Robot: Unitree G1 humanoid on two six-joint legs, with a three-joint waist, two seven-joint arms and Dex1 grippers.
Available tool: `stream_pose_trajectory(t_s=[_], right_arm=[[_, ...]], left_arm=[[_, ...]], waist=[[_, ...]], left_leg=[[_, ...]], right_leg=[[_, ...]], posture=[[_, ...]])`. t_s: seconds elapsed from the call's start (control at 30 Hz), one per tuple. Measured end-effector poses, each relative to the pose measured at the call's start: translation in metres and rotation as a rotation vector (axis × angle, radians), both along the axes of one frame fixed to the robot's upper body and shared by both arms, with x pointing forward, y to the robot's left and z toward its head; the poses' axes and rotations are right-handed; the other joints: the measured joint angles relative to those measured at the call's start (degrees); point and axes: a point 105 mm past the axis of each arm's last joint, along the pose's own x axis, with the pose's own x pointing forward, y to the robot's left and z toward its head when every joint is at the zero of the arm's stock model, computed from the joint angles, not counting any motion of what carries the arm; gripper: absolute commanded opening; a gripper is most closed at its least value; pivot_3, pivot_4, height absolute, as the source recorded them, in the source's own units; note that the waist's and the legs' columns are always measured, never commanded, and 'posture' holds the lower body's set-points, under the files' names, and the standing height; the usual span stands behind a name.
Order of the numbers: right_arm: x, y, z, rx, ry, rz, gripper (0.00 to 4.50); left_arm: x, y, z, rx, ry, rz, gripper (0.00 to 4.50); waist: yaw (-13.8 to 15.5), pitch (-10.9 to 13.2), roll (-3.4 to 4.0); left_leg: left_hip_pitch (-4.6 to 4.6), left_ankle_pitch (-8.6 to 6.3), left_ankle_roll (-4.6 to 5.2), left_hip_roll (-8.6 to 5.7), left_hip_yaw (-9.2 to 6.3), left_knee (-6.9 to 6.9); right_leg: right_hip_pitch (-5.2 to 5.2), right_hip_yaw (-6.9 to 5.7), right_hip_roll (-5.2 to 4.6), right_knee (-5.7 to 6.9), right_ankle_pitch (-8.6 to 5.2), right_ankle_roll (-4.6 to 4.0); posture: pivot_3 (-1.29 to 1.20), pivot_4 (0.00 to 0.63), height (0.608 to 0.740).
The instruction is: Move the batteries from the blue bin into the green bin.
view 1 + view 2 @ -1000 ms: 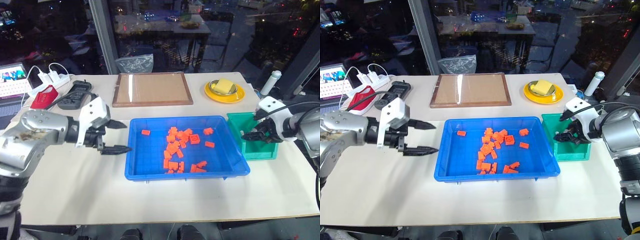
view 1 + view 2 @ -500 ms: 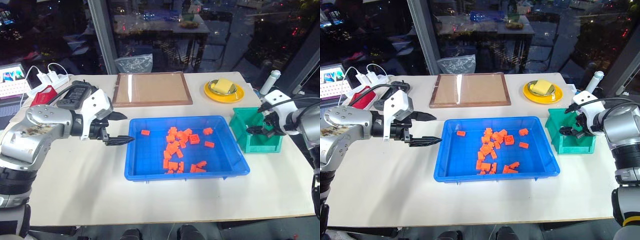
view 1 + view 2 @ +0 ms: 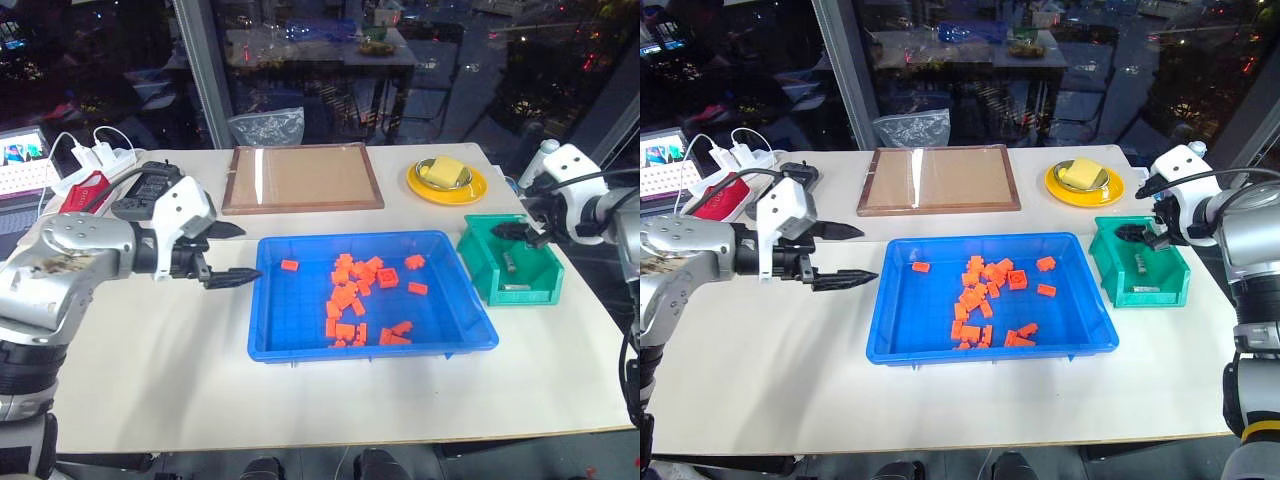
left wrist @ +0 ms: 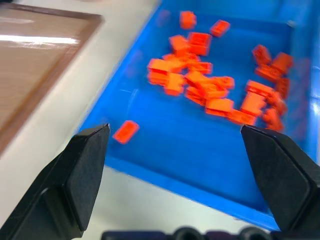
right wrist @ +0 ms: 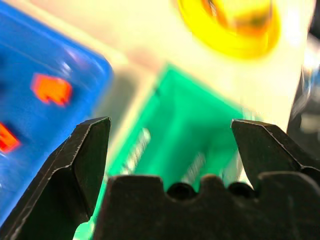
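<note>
Right end effector agape over green bin; batteries apparently inside.

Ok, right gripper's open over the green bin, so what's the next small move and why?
Probably hold both arms and check the blue bin before reaching. The right gripper is open and empty above the green bin, where batteries lie. I see only orange bricks in the blue bin, so the transfer may be finished.

From the head we look forward and down over the whole table. Our left wrist camera looks closely along its fingers into the blue bin; our right wrist camera sits close above the green bin. All views share the blue bin.
</note>
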Motion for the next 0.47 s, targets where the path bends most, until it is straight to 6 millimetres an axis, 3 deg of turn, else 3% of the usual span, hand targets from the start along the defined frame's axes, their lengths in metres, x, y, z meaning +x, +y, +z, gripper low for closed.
stream_pose_trajectory(t_s=[0.07,0.13,0.3,0.37,0.47], right_arm=[[-0.007,0.003,0.006,0.025,-0.067,0.060,4.45],[-0.019,0.006,-0.001,0.055,-0.077,0.146,4.45],[-0.053,0.023,-0.059,0.184,0.149,0.307,4.45],[-0.051,0.025,-0.061,0.220,0.138,0.301,4.45],[-0.035,0.026,-0.058,0.256,0.048,0.239,4.45]], left_arm=[[0.007,0.013,0.000,-0.038,-0.053,0.085,4.50],[0.012,0.026,-0.004,-0.089,-0.071,0.160,4.50],[0.021,0.068,-0.021,-0.227,-0.097,0.380,4.50],[0.019,0.079,-0.030,-0.248,-0.090,0.434,4.50],[0.019,0.079,-0.040,-0.273,-0.066,0.454,4.50]], waist=[[0.17,-0.01,0.01],[0.45,-0.01,0.00],[0.92,-0.03,0.01],[0.74,-0.03,0.02],[0.74,-0.03,0.00]], left_leg=[[0.01,-0.01,0.01,0.00,0.00,0.01],[0.01,-0.02,0.03,0.00,-0.03,-0.05],[0.03,-0.05,0.09,-0.01,0.01,0.12],[0.11,-0.05,0.09,0.00,0.05,0.12],[0.21,-0.04,0.06,0.02,0.04,0.13]], right_leg=[[0.04,-0.01,-0.01,0.00,0.01,-0.01],[0.06,-0.03,-0.01,-0.03,0.01,-0.02],[0.06,0.04,-0.04,0.10,0.03,-0.04],[0.06,0.07,-0.03,0.14,0.04,-0.07],[0.16,0.04,-0.01,0.14,0.05,-0.08]], posture=[[0.00,0.150,0.740],[0.00,0.150,0.740],[0.00,0.150,0.740],[0.00,0.150,0.740],[0.00,0.150,0.740]])
